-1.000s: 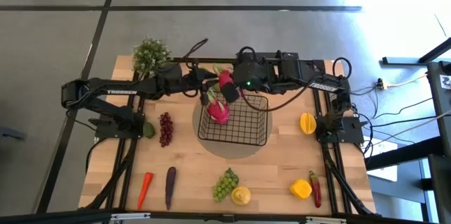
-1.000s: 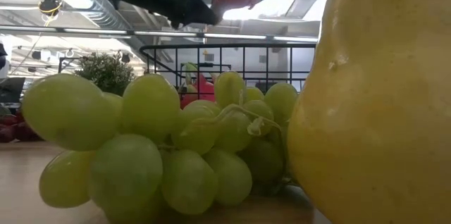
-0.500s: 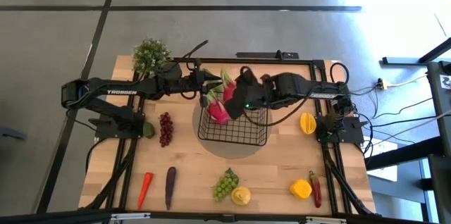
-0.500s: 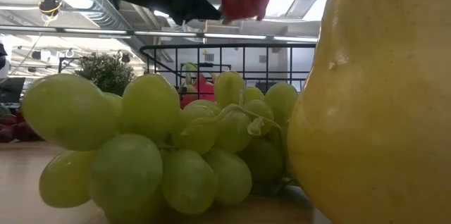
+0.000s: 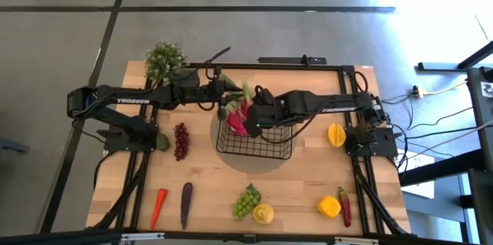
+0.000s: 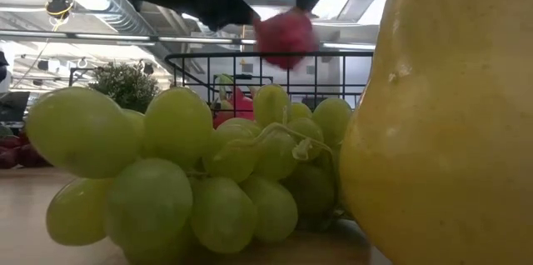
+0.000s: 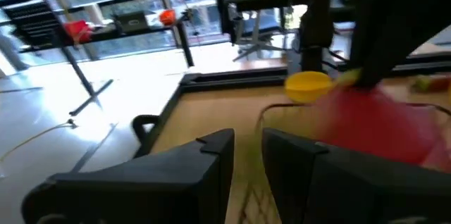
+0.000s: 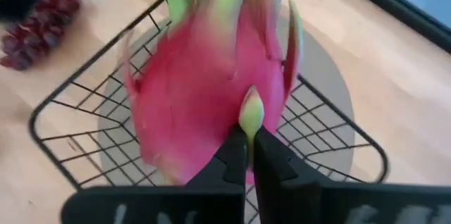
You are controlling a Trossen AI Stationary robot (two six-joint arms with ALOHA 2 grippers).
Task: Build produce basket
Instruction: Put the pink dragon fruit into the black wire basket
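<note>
The right pincer, shut on a leaf tip of the dragon fruit, holds it over the basket; likely light, rigid; body grip safer; left pincer barely parted, empty.

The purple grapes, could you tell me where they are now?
In the high view the purple grapes lie on the table's left side, between the basket and the left arm's base.

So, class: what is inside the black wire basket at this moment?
Over the basket the right gripper holds a pink dragon fruit by a leaf tip. The low view shows pink produce through the wires. The fruit and arm cover part of the floor.
</note>
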